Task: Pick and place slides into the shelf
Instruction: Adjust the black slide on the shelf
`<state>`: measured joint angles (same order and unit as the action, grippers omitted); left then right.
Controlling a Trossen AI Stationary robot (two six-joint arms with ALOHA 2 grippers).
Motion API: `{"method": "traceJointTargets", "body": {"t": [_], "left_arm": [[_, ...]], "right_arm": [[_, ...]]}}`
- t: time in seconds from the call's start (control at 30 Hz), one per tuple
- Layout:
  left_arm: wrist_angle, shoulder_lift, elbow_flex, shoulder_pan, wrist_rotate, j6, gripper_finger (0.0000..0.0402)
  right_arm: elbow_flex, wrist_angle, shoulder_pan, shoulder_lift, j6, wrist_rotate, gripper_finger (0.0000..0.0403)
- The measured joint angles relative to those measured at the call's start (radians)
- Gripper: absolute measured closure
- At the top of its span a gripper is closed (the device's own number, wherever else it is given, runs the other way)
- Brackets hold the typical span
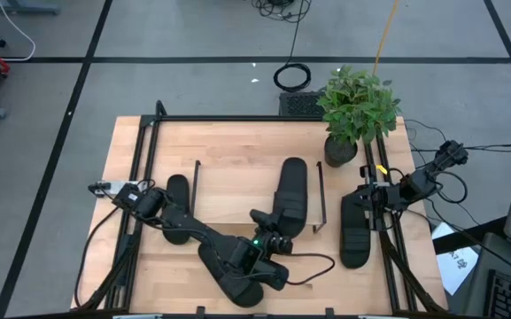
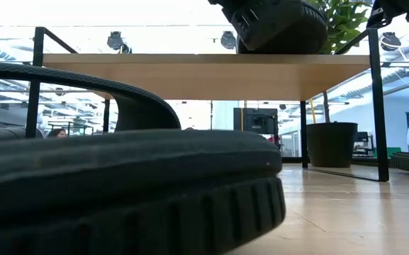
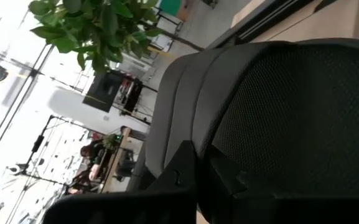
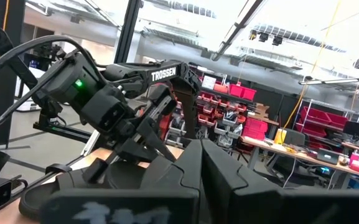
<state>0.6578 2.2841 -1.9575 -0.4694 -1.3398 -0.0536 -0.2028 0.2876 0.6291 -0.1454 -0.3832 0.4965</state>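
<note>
Left gripper (image 1: 271, 232), high view: closed and empty at the near end of a slide (image 1: 291, 197) that lies on the shelf (image 1: 237, 168) top board, just ahead of the fingers. A second slide (image 1: 235, 279) lies on the table (image 1: 122, 142) under the left forearm, a third (image 1: 177, 204) sits behind the gripper beside the left arm's base. Right gripper (image 1: 381, 197), well off to the side, closed, resting over the fourth slide (image 1: 354, 229), which is off the shelf; I cannot tell whether it grips it. Potted plant (image 1: 355, 108) stands beyond it.

Low view: the table slide (image 2: 119, 191) fills the foreground; the shelf board (image 2: 211, 74) carries the placed slide (image 2: 282, 25) on top.

Left wrist view: dark fingers (image 3: 185, 174) pressed against the slide's strap (image 3: 272, 106).

Right wrist view: closed fingers (image 4: 204, 174) over the sandal (image 4: 73, 186); left arm (image 4: 104, 99) visible beyond.

Judgement: placement step. Nudge the sole into place on the board with closed fingers, then lift straight up to avoid dragging it off.
</note>
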Motion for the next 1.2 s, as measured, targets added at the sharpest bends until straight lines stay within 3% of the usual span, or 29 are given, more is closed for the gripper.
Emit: {"method": "traceJointTargets", "body": {"t": [0.13, 0.6, 0.8, 1.2], "left_arm": [[0.002, -0.001, 0.000, 0.000, 0.018, -0.005, 0.0371], [-0.006, -0.002, -0.001, -0.006, 0.021, -0.051, 0.0220], [-0.015, -0.009, -0.005, -0.009, 0.015, -0.072, 0.0198], [-0.005, -0.010, -0.069, -0.028, 0.012, -0.132, 0.0198]], "right_arm": [[0.000, 0.000, 0.000, 0.000, 0.000, 0.000, 0.0403], [0.000, 0.000, 0.000, 0.000, 0.003, 0.000, 0.0403], [0.000, 0.000, 0.000, 0.000, 0.003, 0.000, 0.0403], [0.000, 0.000, 0.000, 0.000, 0.003, 0.000, 0.0403]]}}
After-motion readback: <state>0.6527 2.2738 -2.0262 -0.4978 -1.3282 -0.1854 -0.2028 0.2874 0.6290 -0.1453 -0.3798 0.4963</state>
